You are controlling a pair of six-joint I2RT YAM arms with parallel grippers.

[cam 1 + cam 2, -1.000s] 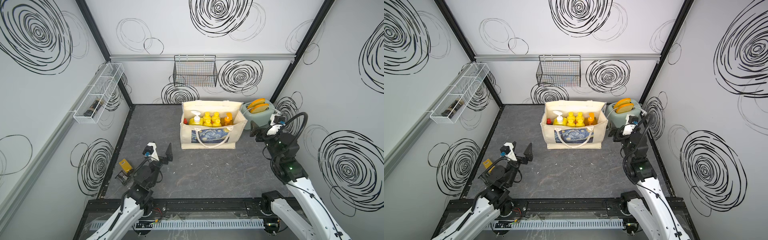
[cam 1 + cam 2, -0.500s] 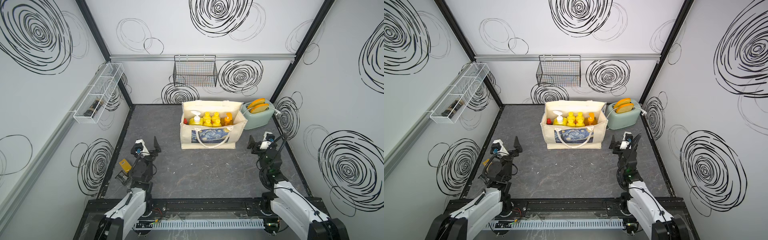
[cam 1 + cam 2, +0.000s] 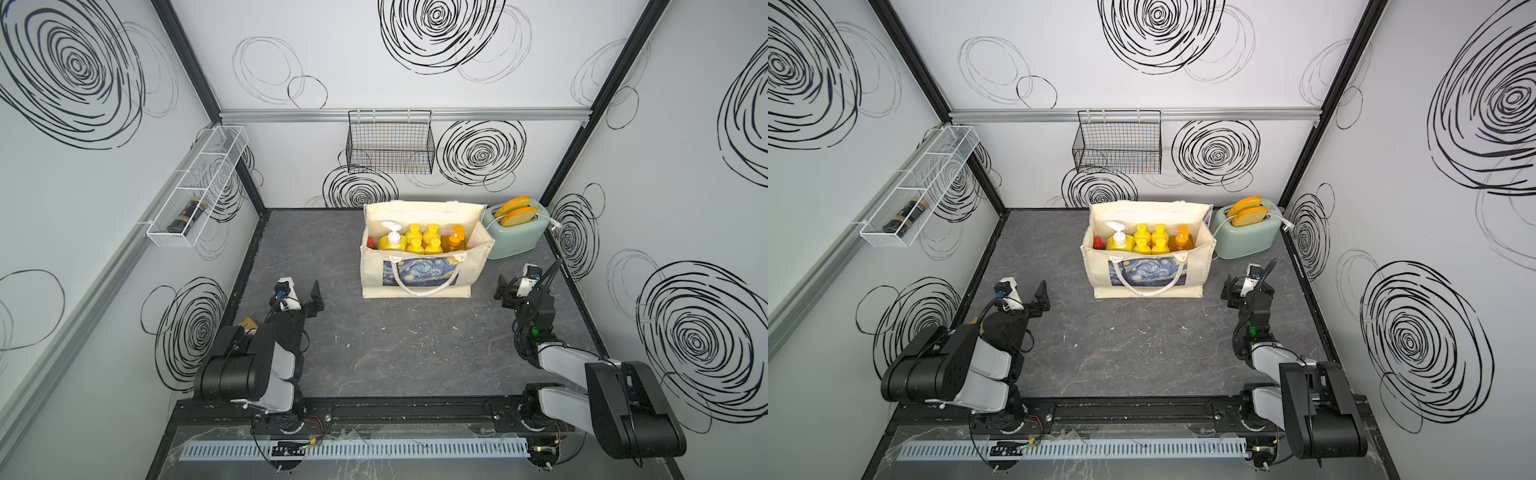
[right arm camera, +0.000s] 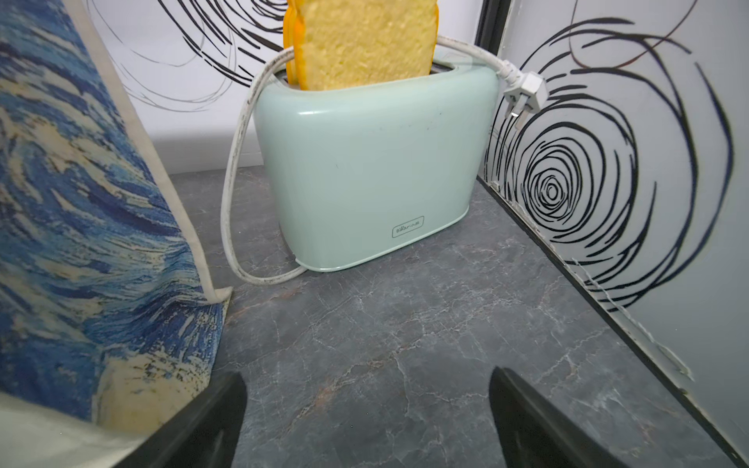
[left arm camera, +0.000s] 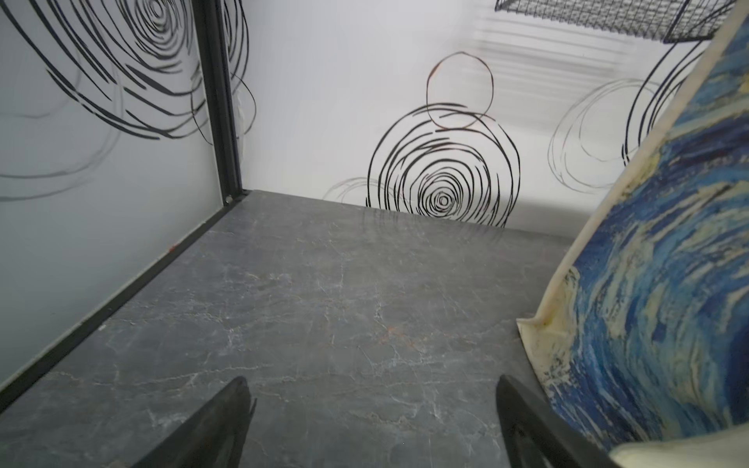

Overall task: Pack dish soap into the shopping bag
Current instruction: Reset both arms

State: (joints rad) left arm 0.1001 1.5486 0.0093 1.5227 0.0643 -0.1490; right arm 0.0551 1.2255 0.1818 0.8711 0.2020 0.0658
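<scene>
The left pincer (image 5: pixel 371 385) and right pincer (image 4: pixel 367 377) are wide open and empty. The bag (image 3: pixel 374 282) sits between them, a little ahead. The soap bottles (image 3: pixel 415 243) stand inside it, seemingly all seven. Risk: the right pincer, if it moves forward, could hook the toaster cable (image 4: pixel 227 194).

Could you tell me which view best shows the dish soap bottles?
The top views: they look into the cream canvas tote onto the yellow, orange and red bottles. Both wrist views show only the tote's printed side.

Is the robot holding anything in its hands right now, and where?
Nothing. The left gripper and right gripper are both open and empty.
</scene>
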